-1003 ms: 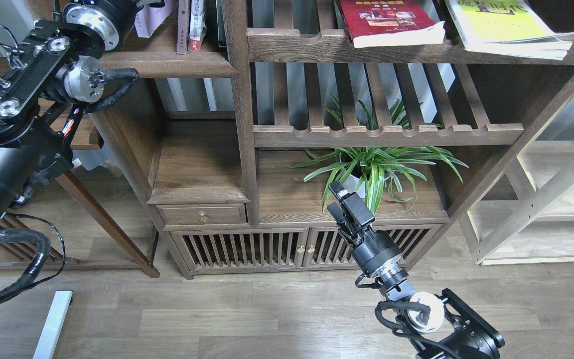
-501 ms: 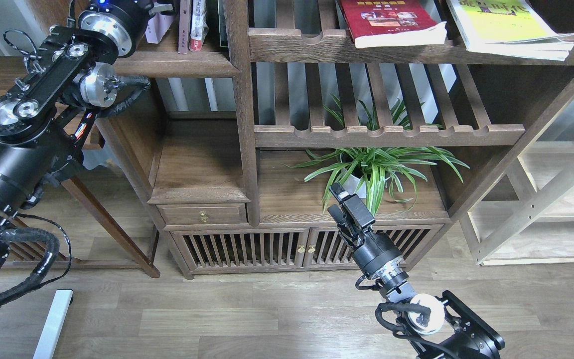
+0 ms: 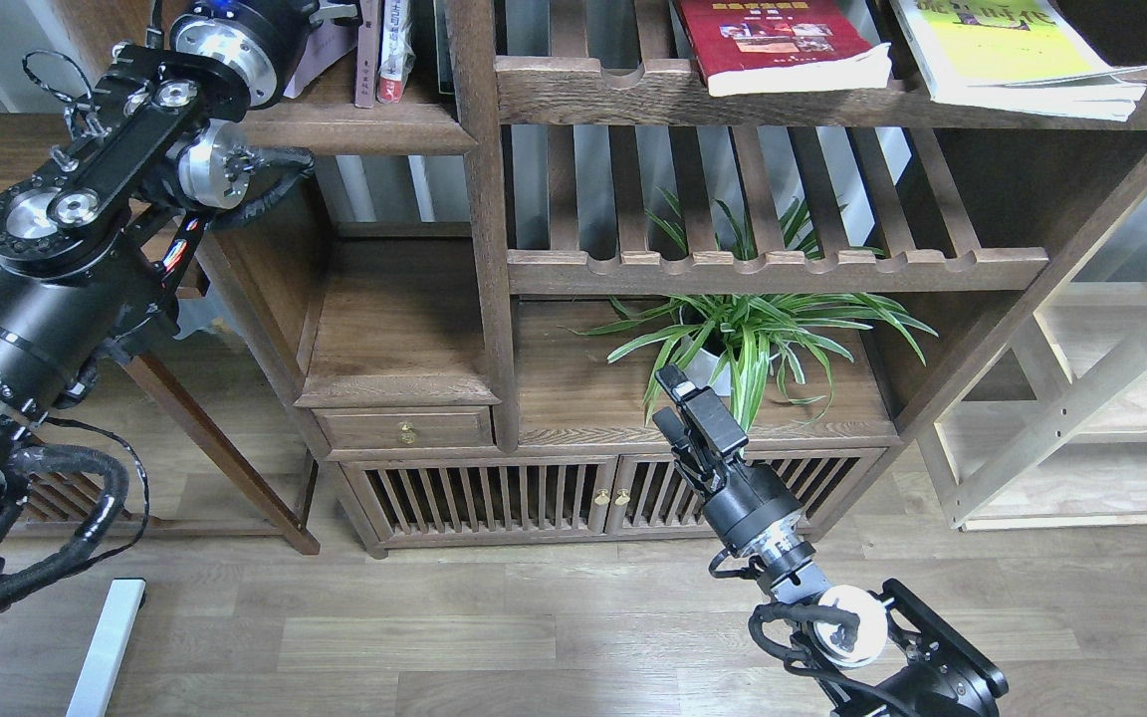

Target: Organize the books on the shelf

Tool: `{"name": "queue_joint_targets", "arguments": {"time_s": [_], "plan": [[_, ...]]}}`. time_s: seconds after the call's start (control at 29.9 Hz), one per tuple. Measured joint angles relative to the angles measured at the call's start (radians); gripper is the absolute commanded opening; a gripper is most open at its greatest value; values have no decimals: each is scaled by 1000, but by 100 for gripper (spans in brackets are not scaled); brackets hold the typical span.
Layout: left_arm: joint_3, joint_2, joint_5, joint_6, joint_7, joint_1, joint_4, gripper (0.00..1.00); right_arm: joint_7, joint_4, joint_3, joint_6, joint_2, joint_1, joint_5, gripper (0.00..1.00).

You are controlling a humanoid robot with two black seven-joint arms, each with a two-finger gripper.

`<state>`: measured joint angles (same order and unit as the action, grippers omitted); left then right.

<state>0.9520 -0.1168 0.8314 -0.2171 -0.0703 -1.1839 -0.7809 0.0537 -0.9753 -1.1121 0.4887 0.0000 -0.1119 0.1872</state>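
While two of the three big paperbacks lie flat and face up on the slatted rack [image 3: 832, 100] at the upper right, the dark red book [image 3: 778, 40] to the left and the yellow-green book [image 3: 1012, 50] to the right, the lavender-white book [image 3: 320, 45] is at the solid shelf [image 3: 354, 127] in the narrow bay at the upper left. That pale book shows only as a sliver behind the left arm, beside a thin brown-spined book [image 3: 366, 50] and a white and red one [image 3: 394, 45] that stand upright. I judge the task about a third done: one book delivered or nearly so, two left to carry over.

Up at the bay, the left end effector runs out of the top of the view past its silver wrist flange, so whether it grips the pale book cannot be told. Low and near, the right end effector [image 3: 683, 413] hangs in front of the spider plant [image 3: 753, 334], holding nothing; its dark fingers read as lying close together.

Both paperbacks look soft-covered and glossy, with white page blocks overhanging the rack's notched front rail; the yellow-green one has splayed, curling lower pages. Dark, open-grained wood makes up the shelf board, which has a thick moulded front lip. Such limp covers would likely sag if pinched at one corner.
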Motion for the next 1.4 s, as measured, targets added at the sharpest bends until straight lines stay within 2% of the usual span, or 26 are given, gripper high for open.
{"name": "queue_joint_targets", "arguments": {"time_s": [0.97, 1.4], "plan": [[27, -9, -2, -43, 0, -91, -34, 37, 6, -2, 12, 0, 0, 2, -5, 99], [60, -10, -2, -44, 18, -129, -38, 38, 6, -11, 14, 0, 0, 6, -5, 99]]}}
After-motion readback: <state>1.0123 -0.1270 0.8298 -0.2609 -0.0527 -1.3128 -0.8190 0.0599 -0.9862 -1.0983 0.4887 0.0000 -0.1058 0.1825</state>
